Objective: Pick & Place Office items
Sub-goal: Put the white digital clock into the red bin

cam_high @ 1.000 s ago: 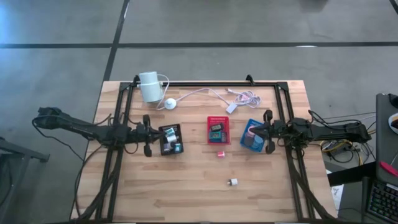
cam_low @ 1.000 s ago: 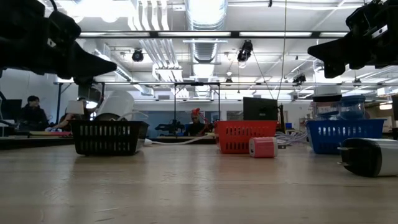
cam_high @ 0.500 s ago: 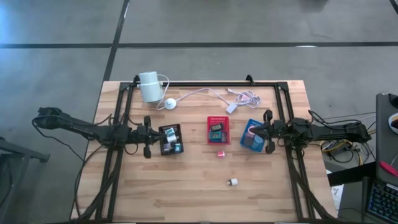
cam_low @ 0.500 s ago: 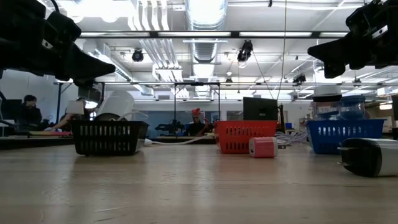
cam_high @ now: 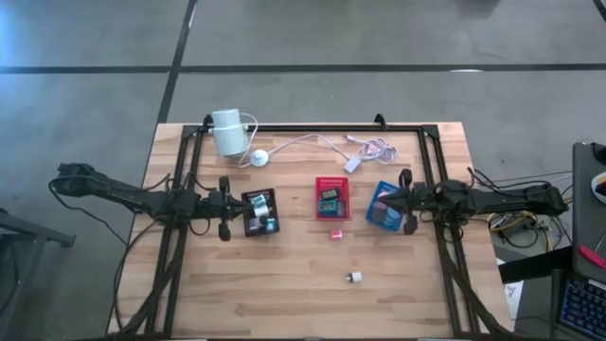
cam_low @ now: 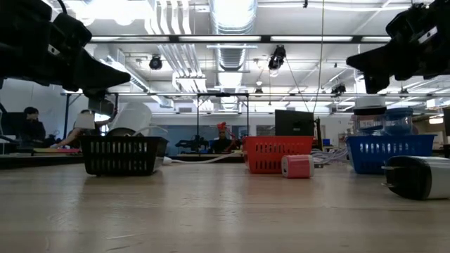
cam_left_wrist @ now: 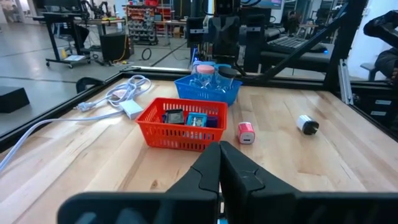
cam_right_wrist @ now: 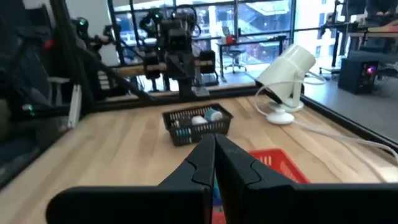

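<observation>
Office items sat mostly sorted in three small trays across the middle of the table (cam_high: pixel 284 284): black tray (cam_high: pixel 259 212), red tray (cam_high: pixel 332 198), blue tray (cam_high: pixel 383 206). Both arms reached level toward the centre above the wood. The left gripper (cam_high: pixel 248 201) hung clenched and empty over the black tray; the right gripper (cam_high: pixel 386 199) hung clenched and empty over the blue tray. A pink block (cam_high: pixel 335 234) and a white block (cam_high: pixel 354 278) lay loose on the wood.

Bright, even overhead light; ceiling-lamp glare; soft, slightly blurred low view.
</observation>
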Controlling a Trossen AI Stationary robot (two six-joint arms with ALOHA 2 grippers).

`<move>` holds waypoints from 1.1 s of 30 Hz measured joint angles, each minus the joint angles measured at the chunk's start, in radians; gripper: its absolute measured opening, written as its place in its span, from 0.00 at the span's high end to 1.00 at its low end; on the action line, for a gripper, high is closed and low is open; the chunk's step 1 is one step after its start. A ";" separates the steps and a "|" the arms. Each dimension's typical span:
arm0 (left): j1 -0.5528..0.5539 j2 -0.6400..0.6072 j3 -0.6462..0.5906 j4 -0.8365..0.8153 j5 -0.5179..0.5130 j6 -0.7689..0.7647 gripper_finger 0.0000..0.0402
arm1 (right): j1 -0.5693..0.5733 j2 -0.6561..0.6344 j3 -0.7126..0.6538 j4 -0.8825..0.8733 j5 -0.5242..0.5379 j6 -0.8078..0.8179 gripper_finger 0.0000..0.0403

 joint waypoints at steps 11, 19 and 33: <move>0.000 0.000 0.000 0.000 -0.001 -0.001 0.98 | 0.073 0.136 0.268 -0.194 -0.048 -0.053 0.98; 0.000 0.000 0.000 0.000 -0.001 -0.001 0.98 | 0.185 0.345 0.532 -0.471 -0.006 -0.089 0.98; 0.000 0.000 0.000 -0.002 -0.001 -0.001 0.98 | 0.385 0.718 0.750 -0.615 -0.027 0.108 0.98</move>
